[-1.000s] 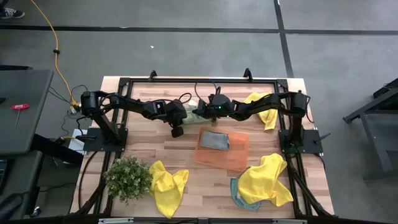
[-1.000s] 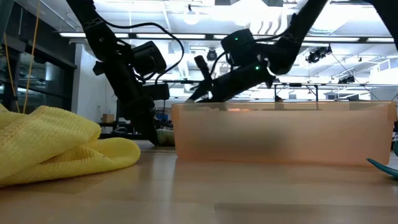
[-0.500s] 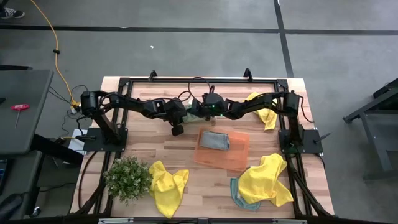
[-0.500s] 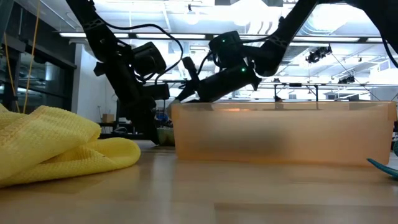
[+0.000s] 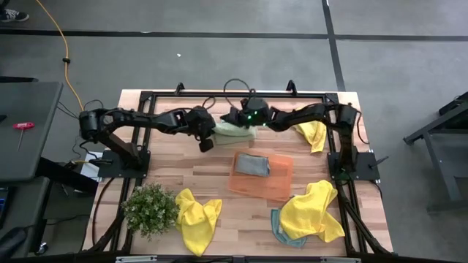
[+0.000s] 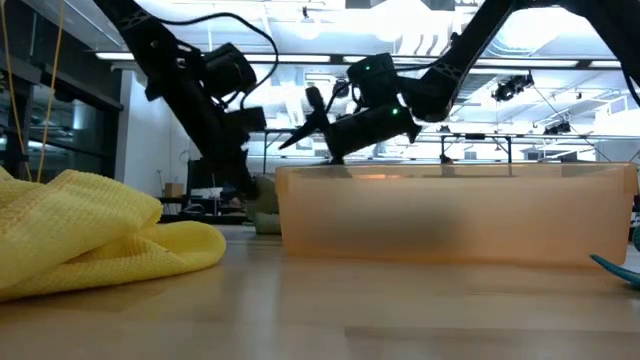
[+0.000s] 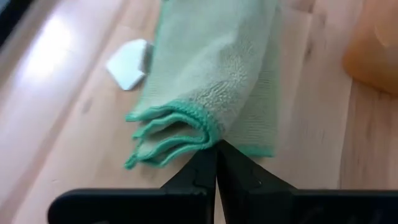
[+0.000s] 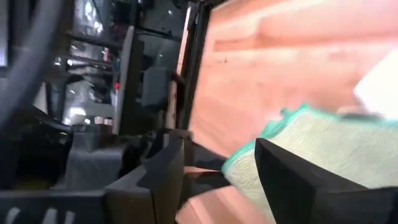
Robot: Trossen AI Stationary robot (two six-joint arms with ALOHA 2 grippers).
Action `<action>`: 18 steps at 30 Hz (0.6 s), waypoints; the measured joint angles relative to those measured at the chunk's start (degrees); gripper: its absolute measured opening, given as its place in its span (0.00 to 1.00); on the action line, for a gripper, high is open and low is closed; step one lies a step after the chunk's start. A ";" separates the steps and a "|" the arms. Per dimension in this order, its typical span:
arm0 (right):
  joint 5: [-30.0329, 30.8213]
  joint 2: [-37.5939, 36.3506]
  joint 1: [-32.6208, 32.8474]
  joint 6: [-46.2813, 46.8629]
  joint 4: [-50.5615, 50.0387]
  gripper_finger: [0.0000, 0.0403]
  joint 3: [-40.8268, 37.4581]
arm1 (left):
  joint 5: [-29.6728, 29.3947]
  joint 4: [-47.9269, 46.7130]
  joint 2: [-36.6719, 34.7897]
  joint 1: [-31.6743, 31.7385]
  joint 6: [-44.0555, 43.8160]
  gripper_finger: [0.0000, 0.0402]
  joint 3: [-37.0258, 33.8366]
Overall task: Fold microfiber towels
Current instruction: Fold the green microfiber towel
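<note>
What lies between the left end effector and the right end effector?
In the high view, the folded pale green towel lies between them: the left end effector is at one end, shut, and the right end effector is open over the other.

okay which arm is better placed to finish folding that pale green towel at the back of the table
Probably the left. The left gripper is shut on the pale green towel, pinching its layered edge. The right gripper hangs open beside the towel, holding nothing, so it would have to re-grasp first.
</note>
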 joint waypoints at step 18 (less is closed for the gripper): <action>-5.19 -18.30 -3.94 -41.49 -35.13 0.47 0.02 | 4.38 5.66 -8.68 -5.00 -11.68 0.00 0.07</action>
